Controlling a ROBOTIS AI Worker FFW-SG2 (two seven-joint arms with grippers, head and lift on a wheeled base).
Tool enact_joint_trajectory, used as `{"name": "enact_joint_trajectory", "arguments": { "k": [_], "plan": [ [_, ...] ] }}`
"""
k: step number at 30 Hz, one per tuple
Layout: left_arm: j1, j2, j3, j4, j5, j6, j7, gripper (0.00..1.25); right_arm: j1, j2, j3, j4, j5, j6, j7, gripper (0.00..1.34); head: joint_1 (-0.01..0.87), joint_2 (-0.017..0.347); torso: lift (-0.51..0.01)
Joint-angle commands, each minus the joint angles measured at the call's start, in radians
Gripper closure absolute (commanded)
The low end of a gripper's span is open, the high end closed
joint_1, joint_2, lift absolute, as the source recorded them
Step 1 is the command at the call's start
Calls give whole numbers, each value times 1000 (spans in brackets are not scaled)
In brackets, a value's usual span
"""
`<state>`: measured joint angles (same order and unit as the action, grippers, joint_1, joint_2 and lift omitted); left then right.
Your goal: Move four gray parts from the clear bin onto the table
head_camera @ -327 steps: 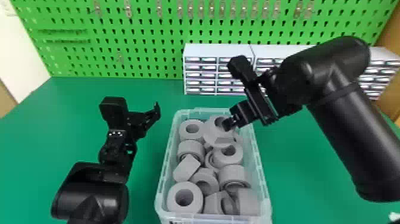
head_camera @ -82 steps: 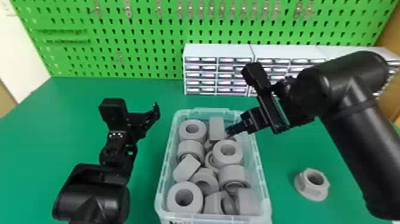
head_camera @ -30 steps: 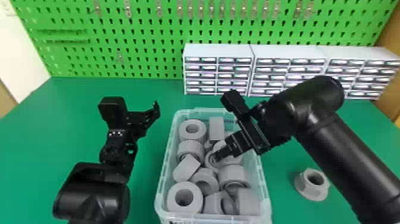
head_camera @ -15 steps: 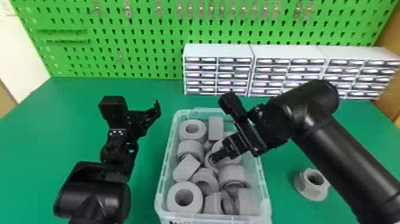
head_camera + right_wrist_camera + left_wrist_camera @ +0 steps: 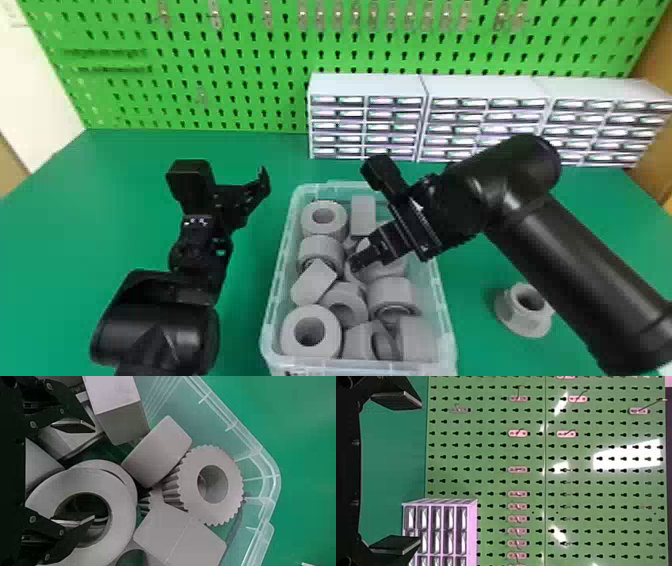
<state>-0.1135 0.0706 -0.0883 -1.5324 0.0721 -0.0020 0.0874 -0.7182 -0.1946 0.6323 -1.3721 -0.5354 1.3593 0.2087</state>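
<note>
The right gripper (image 5: 358,260) is low in the clear bin (image 5: 274,280), over the gray parts (image 5: 311,332) in its middle. In the right wrist view, the right gripper (image 5: 94,473) is open, one fingertip over the hole of a thick gray ring (image 5: 122,514) and the other beyond its outer wall. A toothed gray part (image 5: 190,494) and several plain ones lie near. One flanged gray part (image 5: 520,312) sits on the green table, right of the bin. Parked left of the bin is the left gripper (image 5: 255,195); the left wrist view has the left gripper (image 5: 420,472) open with nothing between its fingers.
White drawer cabinets (image 5: 367,117) stand at the back of the table (image 5: 55,240), in front of a green pegboard (image 5: 225,65). The bin's walls rise around the right gripper, and the right forearm passes above the flanged part.
The flanged part, absent from the table at first, now sits there. My right gripper has come lower and toward the bin's middle, shifting only slightly in the last half second. The left arm stays put.
</note>
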Motion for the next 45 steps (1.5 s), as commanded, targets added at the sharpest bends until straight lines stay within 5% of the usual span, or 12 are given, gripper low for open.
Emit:
{"name": "enact_joint_trajectory", "arguments": {
  "k": [1,10,21,45],
  "plan": [
    [0,0,1,0,0,-1,0,93,-4,1,15,21,0,-14,0,484,693,72,-52],
    [2,0,4,0,0,-6,0,93,-1,1,23,30,-8,-19,0,522,693,72,-52],
    [3,0,9,0,2,-10,0,93,-12,9,32,38,-23,9,0,874,693,72,-52],
    [9,0,13,0,5,-21,0,93,-17,15,0,-2,6,83,0,923,693,72,-52]
  ]
}}
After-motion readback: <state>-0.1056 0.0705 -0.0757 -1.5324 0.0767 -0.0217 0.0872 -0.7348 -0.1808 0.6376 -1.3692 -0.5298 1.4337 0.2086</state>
